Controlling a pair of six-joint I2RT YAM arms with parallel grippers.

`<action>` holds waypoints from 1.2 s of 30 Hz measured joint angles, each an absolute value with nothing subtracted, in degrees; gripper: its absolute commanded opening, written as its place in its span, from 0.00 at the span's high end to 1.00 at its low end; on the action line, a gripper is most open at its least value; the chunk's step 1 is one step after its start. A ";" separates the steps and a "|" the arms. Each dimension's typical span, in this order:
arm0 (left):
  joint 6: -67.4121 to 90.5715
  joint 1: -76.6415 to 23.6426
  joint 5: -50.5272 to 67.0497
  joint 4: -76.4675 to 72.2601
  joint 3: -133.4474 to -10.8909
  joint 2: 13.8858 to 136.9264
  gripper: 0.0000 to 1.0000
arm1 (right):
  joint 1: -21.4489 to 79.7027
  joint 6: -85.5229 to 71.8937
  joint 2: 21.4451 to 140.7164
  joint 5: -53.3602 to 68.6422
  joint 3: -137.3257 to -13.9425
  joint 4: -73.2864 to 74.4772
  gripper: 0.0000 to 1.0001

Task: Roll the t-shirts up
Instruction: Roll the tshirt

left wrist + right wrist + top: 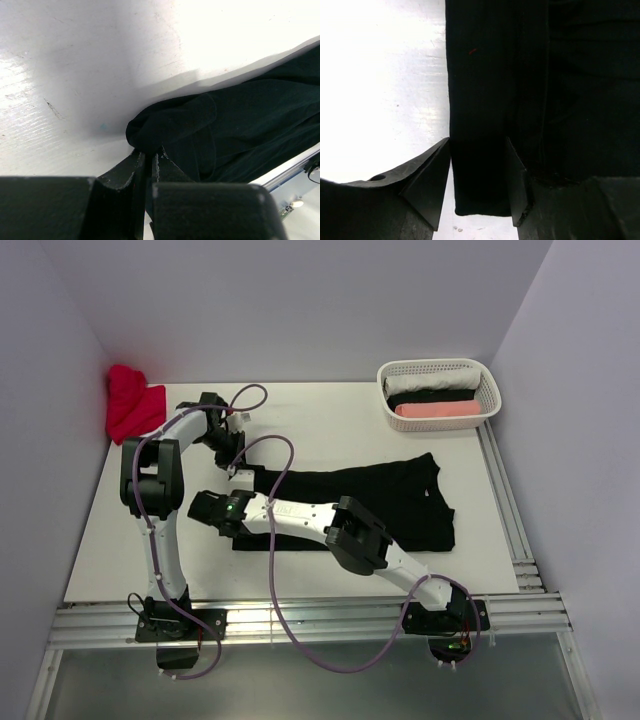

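Observation:
A black t-shirt (400, 495) lies spread across the middle of the white table (330, 420). At its far left corner, my left gripper (236, 462) is shut on a bunched fold of the black cloth (240, 125); in the left wrist view the jaws (150, 152) pinch it right at their tips. My right gripper (205, 508) sits at the shirt's near left corner. It stands open (478, 142) astride a folded strip of the black t-shirt (485, 75), whose end lies between the fingers (430, 175).
A red t-shirt (130, 405) is heaped against the left wall at the back. A white basket (437, 395) at the back right holds rolled white, black and pink shirts. Metal rails (505, 500) run along the table's right and front edges.

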State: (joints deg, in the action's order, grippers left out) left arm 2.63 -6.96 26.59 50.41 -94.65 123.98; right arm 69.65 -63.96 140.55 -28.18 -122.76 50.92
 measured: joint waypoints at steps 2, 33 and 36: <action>2.63 -6.96 26.52 50.43 -94.65 123.98 0.96 | 69.71 -63.79 141.01 -27.75 -123.48 51.75 0.58; 1.87 -7.38 25.91 54.35 -100.92 123.98 0.50 | 63.31 -74.70 118.50 -9.85 -64.31 -18.57 1.00; 1.04 -7.35 26.70 54.70 -101.73 123.92 0.48 | 62.54 -78.17 118.43 -7.88 -59.61 -26.87 1.00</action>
